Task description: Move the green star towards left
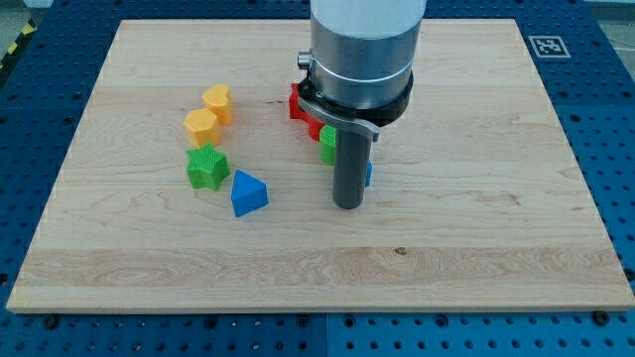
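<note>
The green star (206,167) lies on the wooden board (476,238), left of centre. A blue triangular block (248,192) sits just to its lower right, nearly touching it. Two yellow blocks stand above it: a hexagon (201,125) and a rounder one (218,103). My tip (347,203) rests on the board well to the right of the green star, past the blue triangle. The arm's body hides part of the blocks behind the rod.
Behind the rod a red block (301,105), a green block (326,145) and a sliver of a blue block (368,175) show, partly hidden by the arm. The board's edges border a blue perforated table (595,119).
</note>
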`<state>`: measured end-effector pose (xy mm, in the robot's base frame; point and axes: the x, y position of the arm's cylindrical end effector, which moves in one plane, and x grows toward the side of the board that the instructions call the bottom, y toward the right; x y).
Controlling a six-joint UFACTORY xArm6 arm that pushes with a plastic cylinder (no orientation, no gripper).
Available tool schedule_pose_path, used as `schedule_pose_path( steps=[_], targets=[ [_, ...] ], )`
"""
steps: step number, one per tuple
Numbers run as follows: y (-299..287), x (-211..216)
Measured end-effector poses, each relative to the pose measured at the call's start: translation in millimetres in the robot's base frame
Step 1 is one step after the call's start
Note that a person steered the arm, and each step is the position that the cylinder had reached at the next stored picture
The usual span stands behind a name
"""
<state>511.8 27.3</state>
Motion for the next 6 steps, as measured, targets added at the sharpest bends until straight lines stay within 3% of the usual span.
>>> schedule_pose_path(
  steps=[3, 6],
  targets=[
    [-69, -20],
    [-94, -40]
  ],
)
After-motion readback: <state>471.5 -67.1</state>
